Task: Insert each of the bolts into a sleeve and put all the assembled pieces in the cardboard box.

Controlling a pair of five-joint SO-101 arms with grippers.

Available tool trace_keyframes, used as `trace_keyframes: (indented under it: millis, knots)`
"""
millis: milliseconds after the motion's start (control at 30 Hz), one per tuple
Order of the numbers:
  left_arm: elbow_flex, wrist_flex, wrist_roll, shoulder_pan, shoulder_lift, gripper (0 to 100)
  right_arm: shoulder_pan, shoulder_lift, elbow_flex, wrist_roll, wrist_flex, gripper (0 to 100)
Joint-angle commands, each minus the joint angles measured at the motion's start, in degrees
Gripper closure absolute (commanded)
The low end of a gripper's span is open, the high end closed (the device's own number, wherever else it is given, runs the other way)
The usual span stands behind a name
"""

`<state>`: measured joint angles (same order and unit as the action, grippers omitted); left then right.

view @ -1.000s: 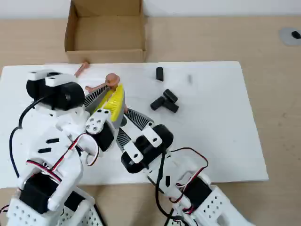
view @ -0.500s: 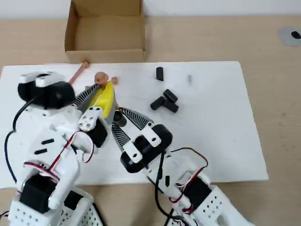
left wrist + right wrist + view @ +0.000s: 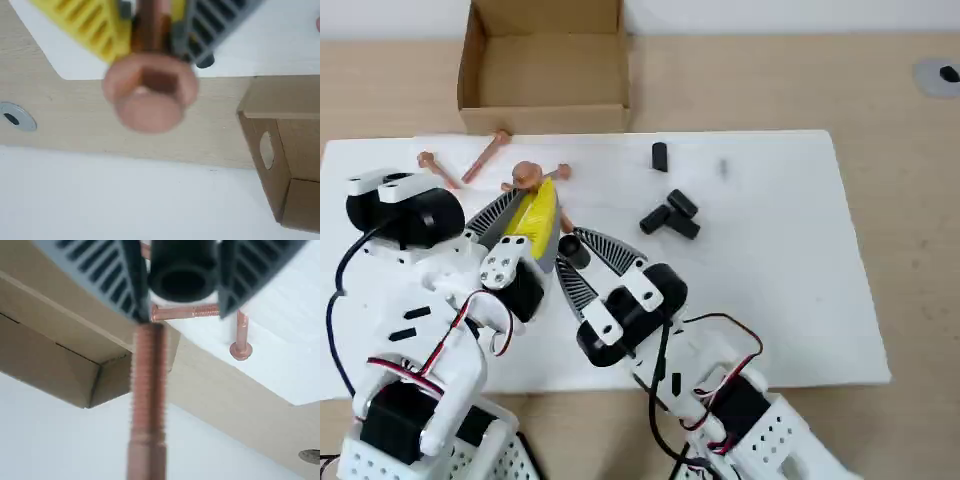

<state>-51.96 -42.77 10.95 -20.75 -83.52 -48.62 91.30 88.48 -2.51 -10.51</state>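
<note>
Bolt (image 3: 150,92), likely stiff, light and slick, sits clamped by its shank in left tool (image 3: 151,32); right tool (image 3: 570,250) grips rigid sleeve (image 3: 182,270) mid-barrel.

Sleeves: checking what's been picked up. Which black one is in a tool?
The sleeve clamped in the right tool, beside the bolt in the left tool. The other four lie on the white sheet: one alone, three clustered.

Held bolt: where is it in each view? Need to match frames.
High view: bolt, head showing, between the fingers.
Left wrist view: head toward camera, between the fingers.
Right wrist view: threaded shaft pointing at the held sleeve.
Shared landmark: cardboard box.
</note>
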Motion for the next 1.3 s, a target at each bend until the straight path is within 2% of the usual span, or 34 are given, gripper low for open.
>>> trace_keyframes:
  millis: [0,500,700,867,1167,1267]
  knots:
    - [0.97,0.62,0.44,0.44,-0.22,100,-0.57,0.57,-2.95,-0.44,1.49,98.9]
    - [10.2,-5.98,1.58,0.44,0.22,100,-0.57,0.48,-3.03,-0.44,1.41,98.9]
    - [10.02,-7.21,1.58,-0.09,0.22,100,-0.57,0.48,-3.03,-0.44,1.41,98.9]
    - [7.65,-8.88,1.32,-4.4,0.22,100,-0.66,0.48,-4.09,-0.44,1.41,98.9]
    - [6.51,-8.7,-0.62,-4.4,0.13,100,-0.66,0.48,-4.79,-0.44,1.23,98.9]
    - [6.59,-8.7,-2.02,-1.67,0.13,100,-0.66,0.48,-4.79,-0.44,1.23,98.9]
